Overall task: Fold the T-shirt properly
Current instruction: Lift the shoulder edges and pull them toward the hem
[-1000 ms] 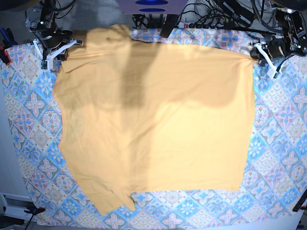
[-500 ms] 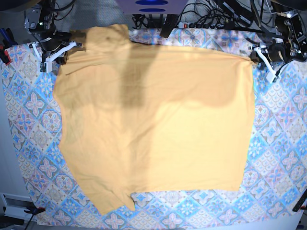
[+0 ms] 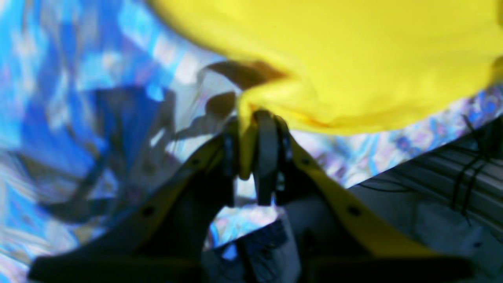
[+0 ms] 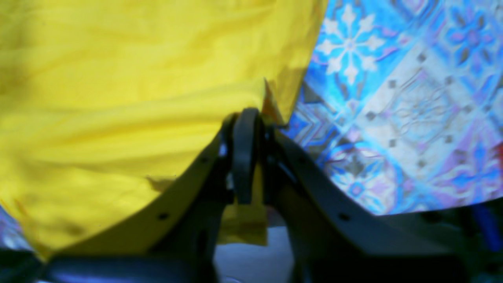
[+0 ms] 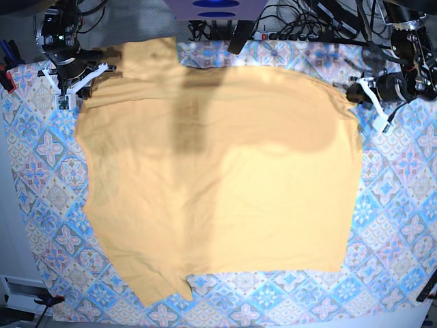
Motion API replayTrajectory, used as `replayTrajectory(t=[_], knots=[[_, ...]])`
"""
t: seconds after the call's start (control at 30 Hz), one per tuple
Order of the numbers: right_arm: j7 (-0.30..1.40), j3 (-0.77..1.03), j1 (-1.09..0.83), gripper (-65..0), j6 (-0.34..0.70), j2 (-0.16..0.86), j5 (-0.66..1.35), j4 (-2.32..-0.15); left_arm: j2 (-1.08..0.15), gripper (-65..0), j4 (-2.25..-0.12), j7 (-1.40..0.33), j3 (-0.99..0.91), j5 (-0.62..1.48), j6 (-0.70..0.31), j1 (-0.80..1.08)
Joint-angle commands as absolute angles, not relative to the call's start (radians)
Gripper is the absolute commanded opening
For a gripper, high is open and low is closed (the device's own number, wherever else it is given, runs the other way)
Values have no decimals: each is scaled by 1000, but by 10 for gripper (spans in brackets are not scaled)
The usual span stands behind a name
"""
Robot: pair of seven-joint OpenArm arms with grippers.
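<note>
The yellow-orange T-shirt [image 5: 218, 178] lies spread flat over the patterned tablecloth [image 5: 403, 205], filling most of the base view. At the shirt's far right corner, my left gripper [image 5: 354, 92] is shut on a pinch of fabric. The left wrist view shows that gripper [image 3: 253, 118] closed on a bunched yellow fold of the T-shirt [image 3: 353, 59]. At the far left corner, my right gripper [image 5: 87, 78] is shut on the shirt's edge. The right wrist view shows this gripper [image 4: 251, 116] clamped on the hem of the T-shirt [image 4: 118, 98], with a flap hanging between the fingers.
Cables and a power strip [image 5: 300, 31] run along the table's far edge. Patterned cloth shows in bands to the left [image 5: 41, 171], the right and along the front [image 5: 273, 301] of the shirt. A red clamp [image 5: 8, 80] sits at the left edge.
My left gripper has moved toward the front and slightly inward with its corner, so the shirt's far right edge now curves down. The right gripper has shifted only slightly.
</note>
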State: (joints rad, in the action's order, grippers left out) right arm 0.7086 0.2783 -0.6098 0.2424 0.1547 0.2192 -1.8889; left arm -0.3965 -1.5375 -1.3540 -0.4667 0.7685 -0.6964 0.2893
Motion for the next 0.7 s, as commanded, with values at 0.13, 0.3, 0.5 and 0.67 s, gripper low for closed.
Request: replayTrajectory(t=[0.13, 0.3, 0.5, 0.67], knots=[[691, 257, -588, -624, 242, 142, 157, -1916, -417, -586, -1555, -1389, -522, 774, -698, 252], [691, 251, -552, -624, 242, 140, 99, -1917, -420, -586, -1543, -1394, -541, 762, -698, 231], [691, 251, -515, -624, 242, 113, 18, -1917, -420, -586, -1451, -1395, -539, 688, -698, 160], [693, 251, -483, -624, 242, 113, 16, -1917, -420, -586, -1415, -1396, -535, 656, -698, 110]])
